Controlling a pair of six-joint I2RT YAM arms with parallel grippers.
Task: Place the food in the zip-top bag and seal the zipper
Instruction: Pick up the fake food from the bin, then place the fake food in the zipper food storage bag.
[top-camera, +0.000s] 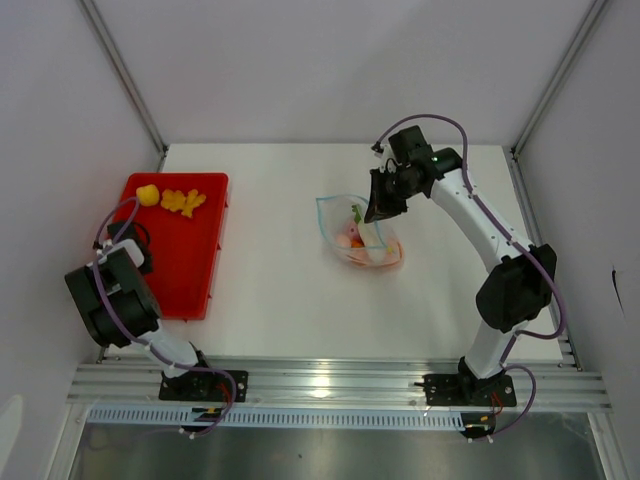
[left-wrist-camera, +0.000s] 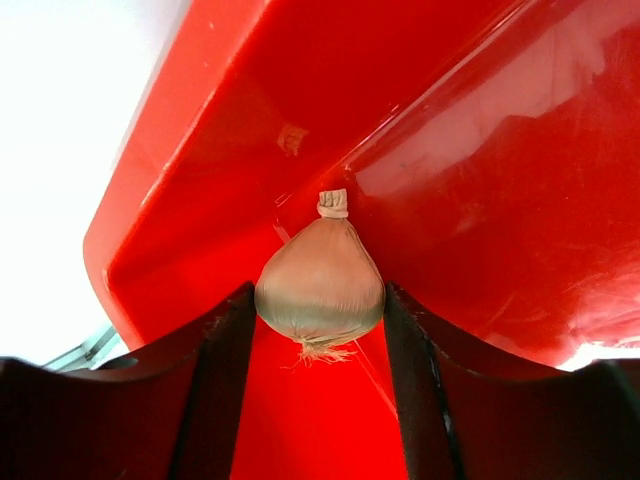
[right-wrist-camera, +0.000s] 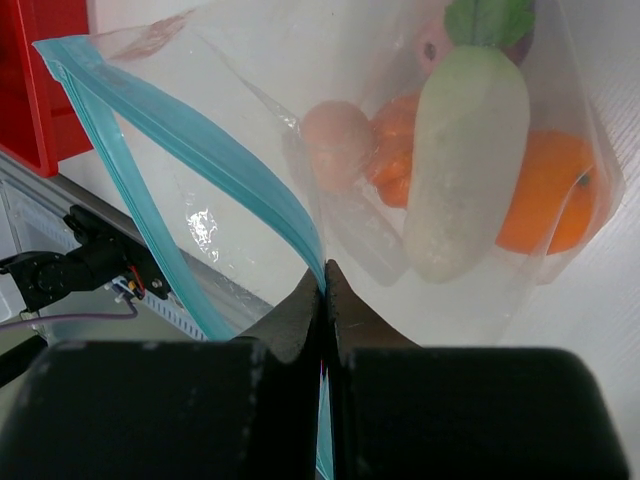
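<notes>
On my overhead feed the zip-top bag (top-camera: 352, 236) sits near the middle of the counter (top-camera: 280, 290). The right pincer (top-camera: 381, 208) is at its 1 o'clock edge. On the right wrist feed that pincer's jaws are pressed flat together on the zipper (right-wrist-camera: 200, 152). The teal strip runs from 10 o'clock down to the fingertips at 6 o'clock, so I read it as clamped on the strip with no gap.

Through the clear plastic I see food already inside. There is a white radish (right-wrist-camera: 465, 180) with green leaves and an orange piece (right-wrist-camera: 552, 195) at its 3 o'clock side. A pink ball (right-wrist-camera: 338, 145) is at its 9 o'clock side.

The red tray (top-camera: 190, 270) lies at 9 o'clock on the counter. At its 12 o'clock end are a yellow ball (top-camera: 148, 195) and a yellow-orange piece (top-camera: 184, 202), just beside each other.

The left arm hangs over the tray's 9 o'clock edge. On the left wrist feed the left pincer (left-wrist-camera: 318, 300) is about half open, with a pale bulb (left-wrist-camera: 320, 280) between its fingers. The bulb's tied knot points to 12 o'clock. Both fingers look to be touching the bulb's sides, so I take it as gripped. I cannot tell whether the bulb is off the tray floor.
</notes>
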